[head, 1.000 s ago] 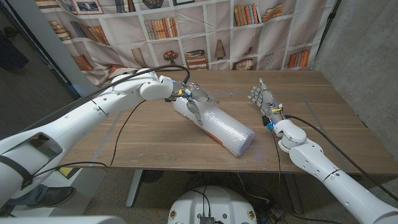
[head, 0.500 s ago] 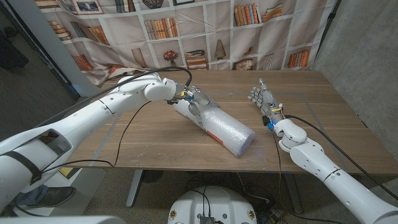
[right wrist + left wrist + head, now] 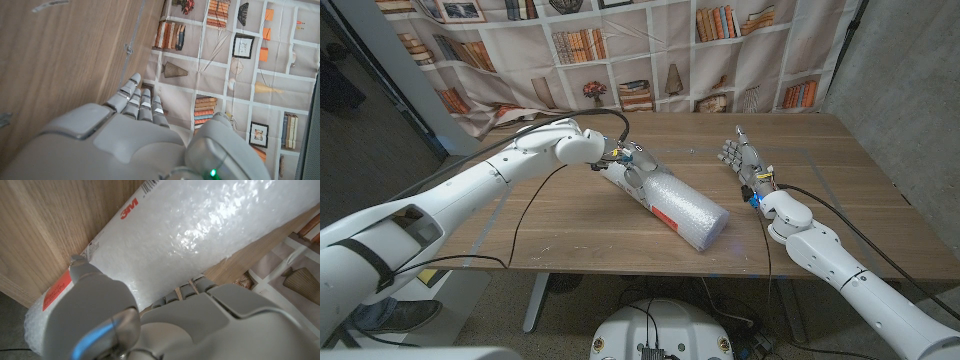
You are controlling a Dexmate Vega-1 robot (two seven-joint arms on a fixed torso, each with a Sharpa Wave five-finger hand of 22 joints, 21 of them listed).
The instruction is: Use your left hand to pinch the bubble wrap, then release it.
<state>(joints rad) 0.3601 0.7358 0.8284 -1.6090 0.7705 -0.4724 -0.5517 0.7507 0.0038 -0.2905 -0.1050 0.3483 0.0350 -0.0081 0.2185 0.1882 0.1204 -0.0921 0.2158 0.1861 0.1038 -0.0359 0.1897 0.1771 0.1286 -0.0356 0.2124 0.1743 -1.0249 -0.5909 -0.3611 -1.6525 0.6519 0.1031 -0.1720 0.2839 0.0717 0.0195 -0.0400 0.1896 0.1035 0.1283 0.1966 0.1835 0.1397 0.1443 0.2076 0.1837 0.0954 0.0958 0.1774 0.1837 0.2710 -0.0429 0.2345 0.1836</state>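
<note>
A roll of bubble wrap [image 3: 685, 210] with a red and white label lies slantwise on the wooden table [image 3: 840, 170]. My left hand [image 3: 632, 166] sits over the roll's far left end, with its fingers closed down around it. In the left wrist view the thumb [image 3: 82, 275] presses one side of the bubble wrap [image 3: 200, 225] and the other fingers [image 3: 182, 294] curl against the opposite side. My right hand [image 3: 744, 165] stands at the right of the roll, apart from it, fingers straight and holding nothing. The right wrist view shows that hand [image 3: 125, 132] with its fingers stretched out over bare wood.
A black cable [image 3: 515, 215] trails from my left arm across the table's left part to the front edge. A bookshelf-printed backdrop [image 3: 650, 50] hangs behind the far edge. A grey wall [image 3: 910, 70] stands at the right.
My left hand's fingers, spread above the roll's end a second ago, have come down and closed on the bubble wrap. The roll and my right hand have stayed in place.
</note>
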